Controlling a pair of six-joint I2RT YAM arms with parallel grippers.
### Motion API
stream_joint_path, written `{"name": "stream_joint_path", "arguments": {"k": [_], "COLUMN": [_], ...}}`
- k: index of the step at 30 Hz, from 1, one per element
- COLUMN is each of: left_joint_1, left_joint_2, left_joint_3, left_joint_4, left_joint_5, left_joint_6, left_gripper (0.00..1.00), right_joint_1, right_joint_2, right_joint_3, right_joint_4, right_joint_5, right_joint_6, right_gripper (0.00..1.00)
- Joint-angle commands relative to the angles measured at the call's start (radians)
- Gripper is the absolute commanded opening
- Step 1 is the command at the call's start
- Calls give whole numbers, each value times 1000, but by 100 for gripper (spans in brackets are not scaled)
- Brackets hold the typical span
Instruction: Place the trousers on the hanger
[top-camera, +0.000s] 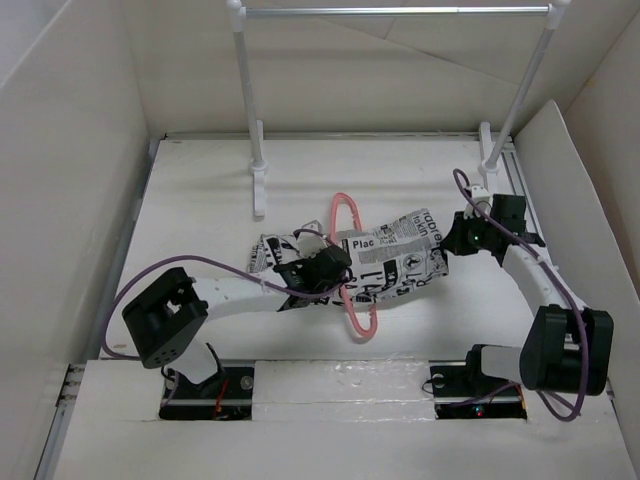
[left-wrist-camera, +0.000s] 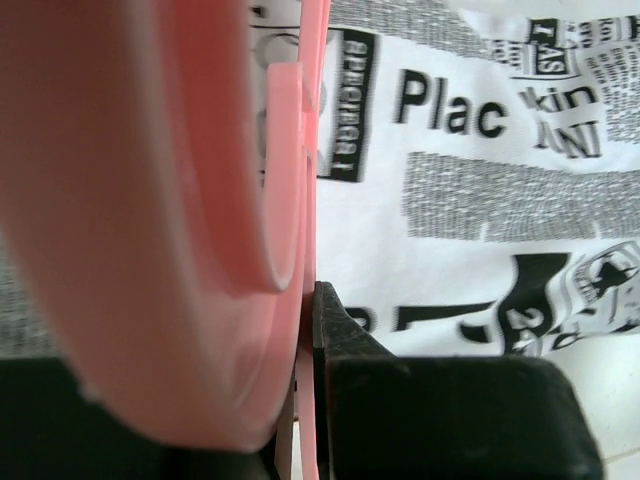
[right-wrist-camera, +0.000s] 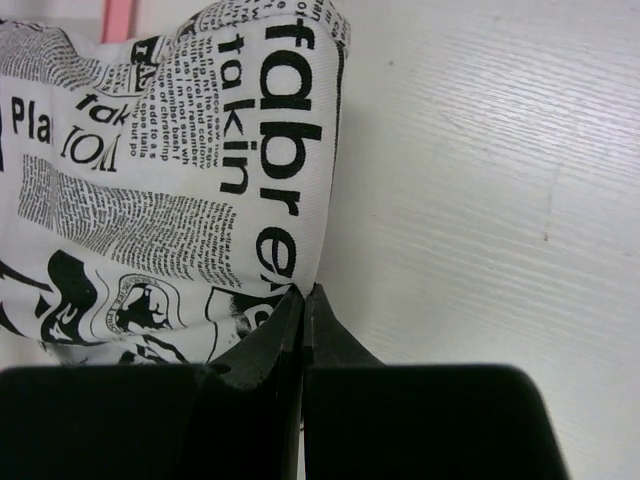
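Note:
The newspaper-print trousers (top-camera: 395, 255) lie bunched in the middle of the table, draped over the pink hanger (top-camera: 345, 212). One rounded end of the hanger sticks out toward the back and the other shows toward the front. My left gripper (top-camera: 335, 266) is shut on the hanger near the trousers' middle. In the left wrist view the pink hanger (left-wrist-camera: 200, 200) fills the left, pressed against a black fingertip (left-wrist-camera: 335, 325), with the trousers (left-wrist-camera: 470, 200) behind. My right gripper (top-camera: 450, 238) is shut on the trousers' right edge. The right wrist view shows the jaws (right-wrist-camera: 303, 295) closed, pinching the trousers (right-wrist-camera: 170, 180).
A rack with white posts (top-camera: 247, 100) and a silver bar (top-camera: 400, 12) stands at the back. White walls enclose the table on the left, right and rear. An angled white panel (top-camera: 570, 190) stands close beside the right arm.

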Motion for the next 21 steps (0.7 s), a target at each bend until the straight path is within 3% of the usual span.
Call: {"name": "stream_joint_path", "arguments": {"k": [1, 9, 13, 21], "left_joint_1": [5, -15, -39, -39], "left_joint_2": [-54, -89, -75, -80], "left_joint_3": [-43, 16, 123, 158], "left_joint_4": [-151, -234, -346, -384], "left_joint_5": [-69, -123, -187, -212], "left_joint_6": [59, 88, 154, 182], "left_gripper": [0, 0, 0, 0], "right_joint_1": [-55, -98, -107, -107], "right_joint_2": [10, 58, 95, 177], "right_joint_3": [50, 55, 55, 11], "right_joint_4": [-13, 10, 30, 112], "right_joint_5": [-52, -63, -47, -48], "right_joint_6": [-50, -48, -39, 10], "right_gripper": [0, 0, 0, 0]}}
